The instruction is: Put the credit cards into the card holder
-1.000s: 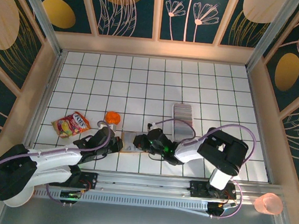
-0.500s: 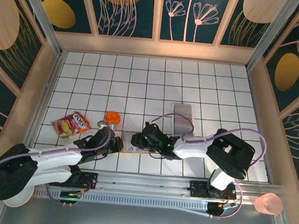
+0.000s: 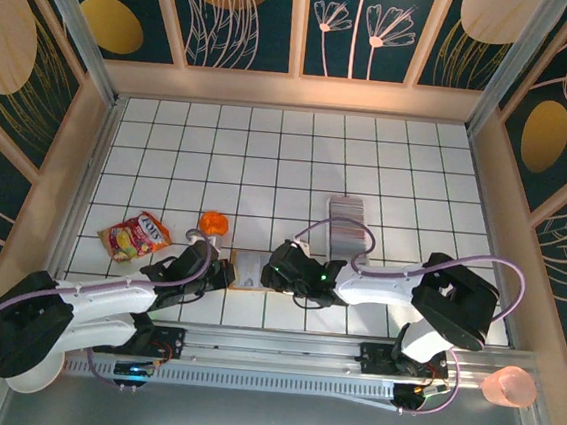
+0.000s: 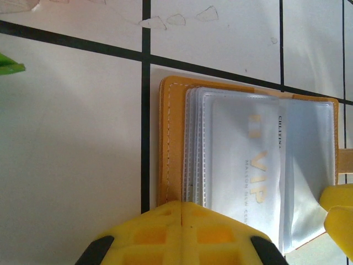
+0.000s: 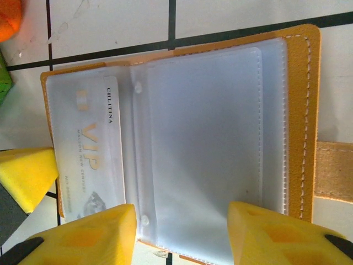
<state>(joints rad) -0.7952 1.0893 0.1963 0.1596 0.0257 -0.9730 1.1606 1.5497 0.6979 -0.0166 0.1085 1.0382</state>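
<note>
White tiled desk (image 3: 169, 151) below me. I see the right end effector (image 5: 182, 234) spread above the open card holder (image 5: 300, 110), and the left end effector (image 4: 182, 229) pressed together at its tan edge. The holder lies flat near the arms, clear sleeves up, with one pale VIP card (image 5: 88, 160) tucked inside. Farther out, a clear tray (image 3: 349, 200) holds grey-white credit cards (image 3: 348, 234) edge-on.

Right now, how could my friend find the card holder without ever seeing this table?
Go to the near edge of the white tiled table, between the left gripper and right gripper. The card holder lies open there, tan outside with clear pockets, unlike the red-yellow snack packet farther left.
</note>
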